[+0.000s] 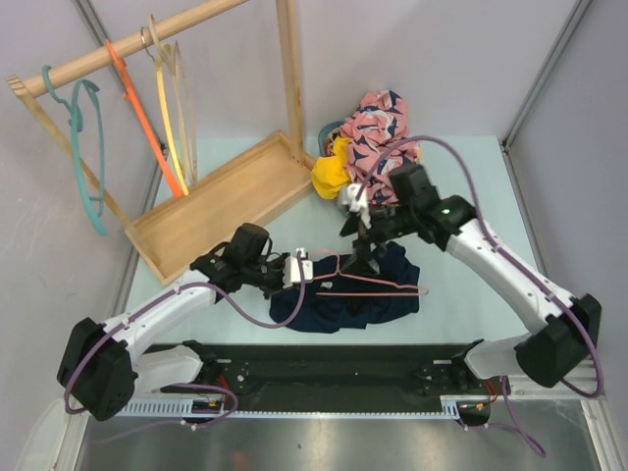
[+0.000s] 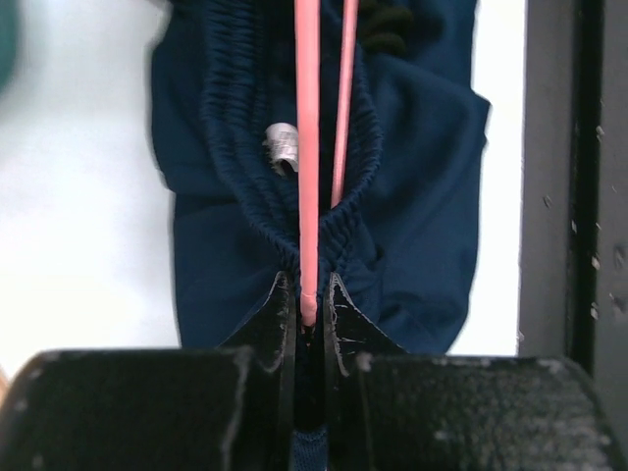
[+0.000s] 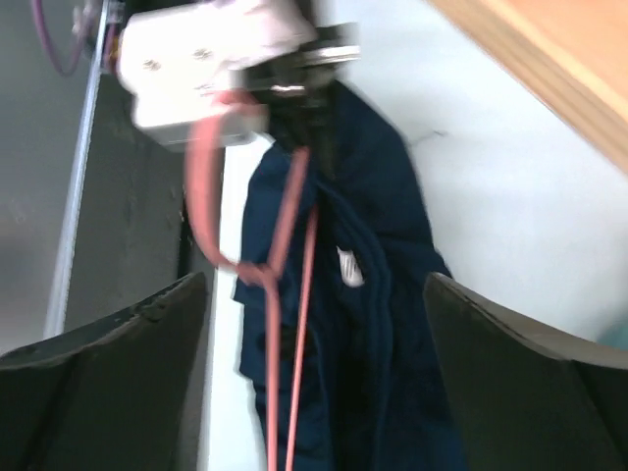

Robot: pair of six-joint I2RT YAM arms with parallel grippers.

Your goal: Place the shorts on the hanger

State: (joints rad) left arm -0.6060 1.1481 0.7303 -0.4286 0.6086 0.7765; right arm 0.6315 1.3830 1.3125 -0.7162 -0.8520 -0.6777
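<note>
Your left end effector (image 2: 309,312) is clamping the hanger (image 2: 307,147) thinly, risking pivoting; your right end effector (image 3: 314,294), spread apart at two o'clock, is risking snagging the shorts (image 2: 422,196).

Hangers: 5 seen. 1 pink hanger (image 1: 378,285) near the bench (image 1: 461,196) front edge, 4 on the rack (image 1: 147,41): teal hanger (image 1: 98,186), orange hanger (image 1: 147,132), yellow hanger (image 1: 169,128), wood hanger (image 1: 183,98); poss. a 2nd wood one, can't tell. Garments: 3, i.e. shorts (image 1: 343,309), floral garment (image 1: 378,123), yellow garment (image 1: 332,172). Racks: 1, far-left corner. Arms: 2, i.e. left arm (image 1: 167,309), right arm (image 1: 500,260).
</note>
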